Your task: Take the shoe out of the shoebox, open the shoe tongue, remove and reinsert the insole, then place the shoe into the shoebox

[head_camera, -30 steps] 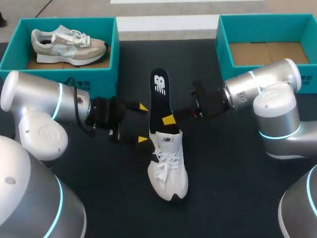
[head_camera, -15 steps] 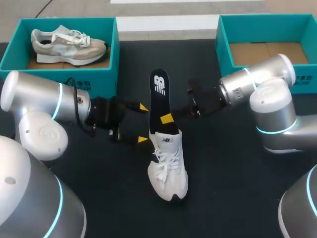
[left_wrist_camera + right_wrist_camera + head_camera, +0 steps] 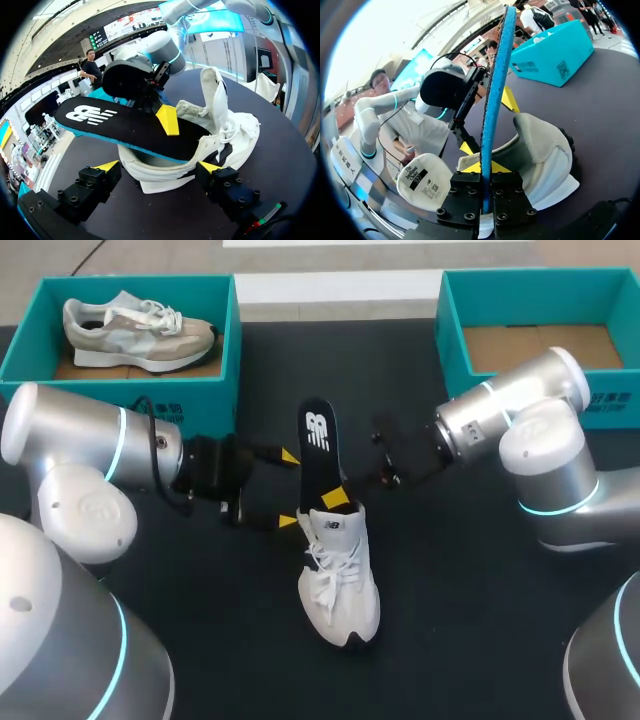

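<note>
The shoe [image 3: 338, 580] is lying on the table with its toe toward the camera and its heel pointing away. At the heel, the left gripper [image 3: 288, 490] is waiting with its fingers spread wide. The heel is sitting between them, but I am not seeing a hold from two sides, only one tip close against the collar. Just over the shoe opening, the right gripper [image 3: 336, 498] is pinching the insole [image 3: 318, 445] between its pressed fingers, near the insole's lower end. That end is sitting inside the opening, while the rest is sticking out beyond the heel. Far behind the shoe to the right, a box [image 3: 447, 330] is standing with only cardboard inside, and to the left a second box [image 3: 228, 350] is holding a grey sneaker [image 3: 135, 330].

I am judging that the insole step is in progress. The main danger is coming from the loose shoe: nothing is clamping it, so a push along the insole may slide the whole shoe forward instead of seating the insole. The insole tip may also catch on the tongue or laces and fold. The pinch is narrow, so the insole may twist or slip out
</note>
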